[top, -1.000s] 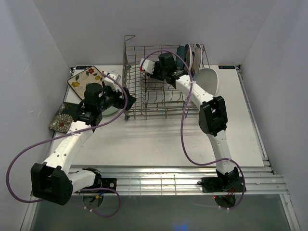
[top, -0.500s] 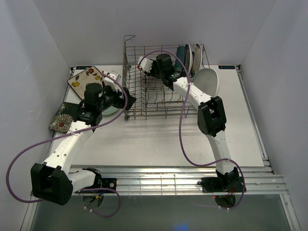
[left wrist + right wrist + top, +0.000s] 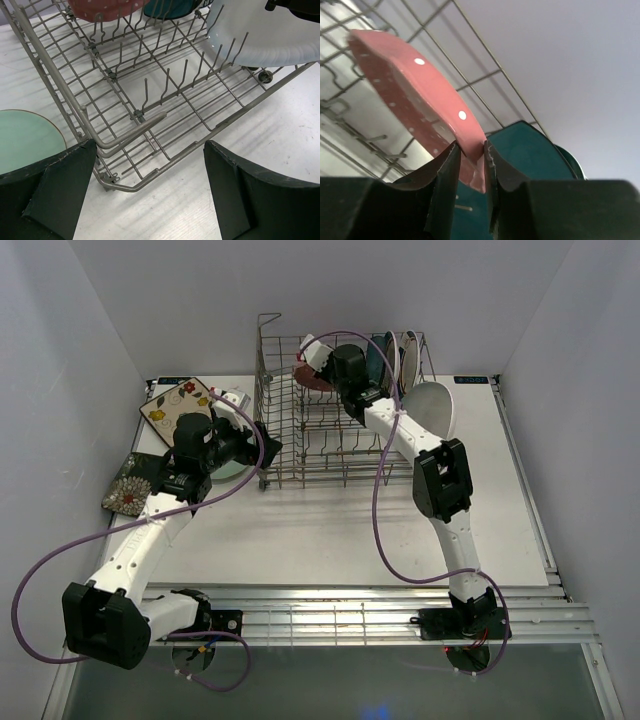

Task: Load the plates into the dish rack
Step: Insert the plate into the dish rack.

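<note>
The right hand (image 3: 469,150) pinches the pink dotted plate (image 3: 415,95) by its rim inside the dish rack (image 3: 125,142) (left hand (image 3: 147,170) gapes wide, empty).

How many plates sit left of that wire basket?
3: cream floral square plate at the back, dark floral square plate nearer, mint round plate beside the grey wire basket, partly hidden.

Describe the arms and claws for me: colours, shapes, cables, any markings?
Both match. The left arm and right arm have white links joined by blocky black joint housings. A purple cable loops loosely off the left one, another off the right. The left claw and right claw have matte black, wedge-shaped fingers. No markings are readable.
</note>
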